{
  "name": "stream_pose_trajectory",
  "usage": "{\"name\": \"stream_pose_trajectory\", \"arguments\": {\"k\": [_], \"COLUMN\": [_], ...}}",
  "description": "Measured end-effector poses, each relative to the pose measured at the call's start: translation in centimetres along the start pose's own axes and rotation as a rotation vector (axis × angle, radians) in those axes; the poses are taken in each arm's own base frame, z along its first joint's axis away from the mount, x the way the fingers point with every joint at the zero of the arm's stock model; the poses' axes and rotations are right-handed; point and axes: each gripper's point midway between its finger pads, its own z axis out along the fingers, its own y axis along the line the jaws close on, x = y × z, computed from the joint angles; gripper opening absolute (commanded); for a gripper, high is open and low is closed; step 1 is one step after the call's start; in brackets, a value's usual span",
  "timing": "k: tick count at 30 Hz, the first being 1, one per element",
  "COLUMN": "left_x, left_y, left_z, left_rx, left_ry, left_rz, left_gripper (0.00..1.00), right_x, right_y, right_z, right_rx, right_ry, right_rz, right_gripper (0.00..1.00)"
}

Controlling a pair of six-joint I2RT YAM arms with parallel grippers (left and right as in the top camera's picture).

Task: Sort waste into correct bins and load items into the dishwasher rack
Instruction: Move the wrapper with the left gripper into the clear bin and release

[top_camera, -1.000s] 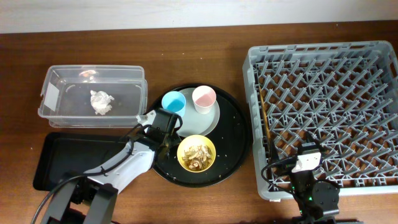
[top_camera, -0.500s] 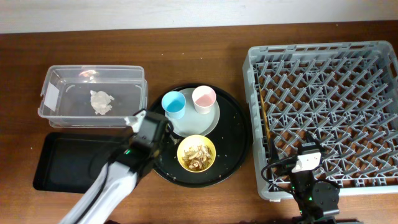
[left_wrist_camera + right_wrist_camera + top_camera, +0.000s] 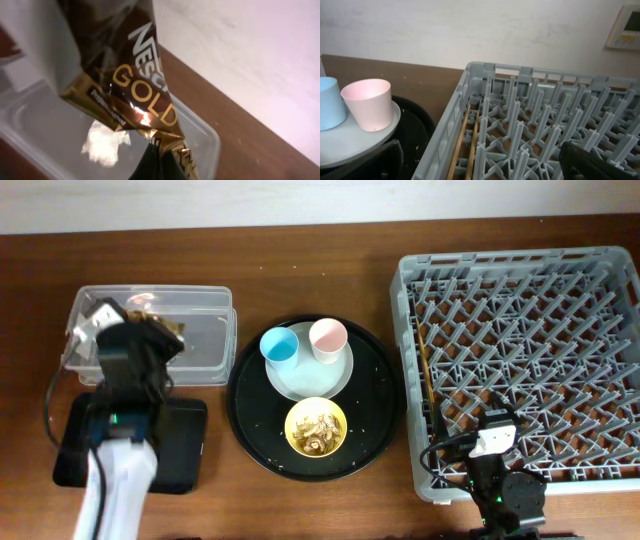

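My left gripper (image 3: 148, 340) is shut on the gold-brown foil wrapper (image 3: 158, 328), which hangs over the clear tub (image 3: 205, 340). In the left wrist view the wrapper (image 3: 125, 75) stands above my closed fingers (image 3: 159, 162), with the crumpled white paper ball (image 3: 104, 145) lying in the tub (image 3: 212, 145) below. The blue cup (image 3: 279, 346) and pink cup (image 3: 327, 338) stand on the pale plate (image 3: 310, 378). The yellow bowl (image 3: 316, 427) holds tan food scraps. My right gripper (image 3: 497, 420) rests open at the front left corner of the grey rack (image 3: 520, 330).
The plate and bowl sit on a round black tray (image 3: 375, 395). A shallow black tray (image 3: 185, 445) lies in front of the tub, partly under my left arm. Two wooden chopsticks (image 3: 462, 145) lie along the rack's left side. The pink cup (image 3: 367, 104) shows beside the rack (image 3: 545, 125).
My left gripper closed on the wrapper at the round tray's left edge, then swung left and back with it, over the clear tub. The right arm has not moved.
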Motion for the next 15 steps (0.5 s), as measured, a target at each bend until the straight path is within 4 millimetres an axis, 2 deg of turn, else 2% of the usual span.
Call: {"name": "stream_pose_trajectory", "arguments": {"k": [1,2,3,4,5,7,8,10,11,13,14,15], "left_x": [1.3,2.4,3.2,4.4,5.0,5.1,5.2,6.6,7.4,7.2,7.3,7.0], "left_y": [0.9,1.3,1.3,1.5,1.6,1.4,1.4,1.9,2.3,2.4,3.1,3.7], "left_z": [2.3,3.8,5.1,6.2,6.9,7.1,7.0,6.2,4.8,1.3,-1.0,-3.6], "left_rx": [-0.016,-0.021,-0.013,-0.014,-0.012,-0.004,-0.001,-0.035,-0.066,-0.094,-0.128,-0.155], "left_ry": [0.046,0.077,0.095,0.127,0.140,0.140,0.153,0.251,0.331,0.417,0.461,0.473], "left_rz": [0.002,0.007,0.009,0.012,0.020,0.022,0.021,0.030,0.037,0.049,0.056,0.064], "left_gripper": [0.20,0.33,0.53,0.56,0.65,0.65,0.64,0.50,0.38,0.27,0.10,0.00], "right_x": [0.0,0.0,0.0,0.0,0.0,0.0,0.0,0.0,0.0,0.0,0.0,0.0], "right_y": [0.0,0.0,0.0,0.0,0.0,0.0,0.0,0.0,0.0,0.0,0.0,0.0], "right_z": [0.0,0.0,0.0,0.0,0.0,0.0,0.0,0.0,0.0,0.0,0.0,0.0], "right_rx": [0.000,0.000,0.000,0.000,0.000,0.000,0.000,0.000,0.000,0.000,0.000,0.000], "right_ry": [0.000,0.000,0.000,0.000,0.000,0.000,0.000,-0.001,-0.001,-0.001,-0.001,-0.001], "right_rz": [0.000,0.000,0.000,0.000,0.000,0.000,0.000,0.000,0.000,0.000,-0.001,0.000], "right_gripper": [0.98,0.99,0.98,0.98,0.98,0.98,0.98,0.98,0.98,0.98,0.98,0.98]}}
